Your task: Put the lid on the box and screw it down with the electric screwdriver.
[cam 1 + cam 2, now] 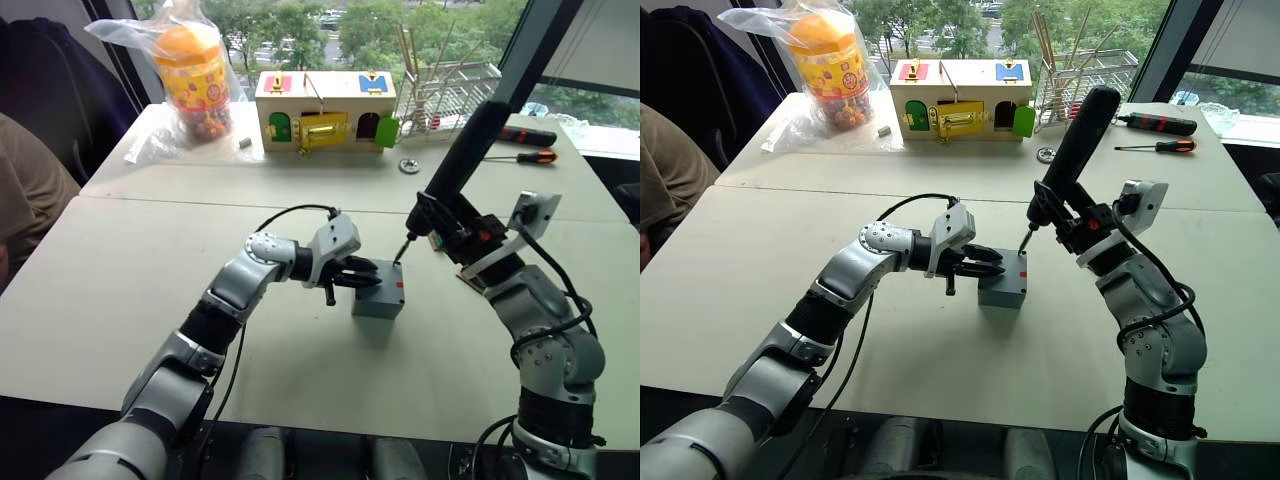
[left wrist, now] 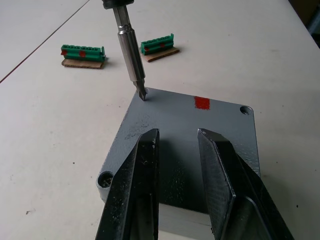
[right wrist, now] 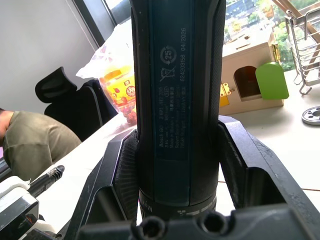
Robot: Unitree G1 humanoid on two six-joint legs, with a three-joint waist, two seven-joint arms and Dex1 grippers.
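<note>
My right hand [image 3: 175,200] is clamped round the electric screwdriver [image 1: 468,165], which slants down so its bit tip sits at a corner hole of the lid [image 2: 200,125]. My left hand [image 1: 362,277] has its two fingers [image 2: 135,190] slightly parted and laid flat on top of that lid, gripping nothing. The lid sits on the box [image 1: 378,300] mid-tabletop [image 1: 120,280], with two green connector strips [image 2: 82,51] lying beyond it.
</note>
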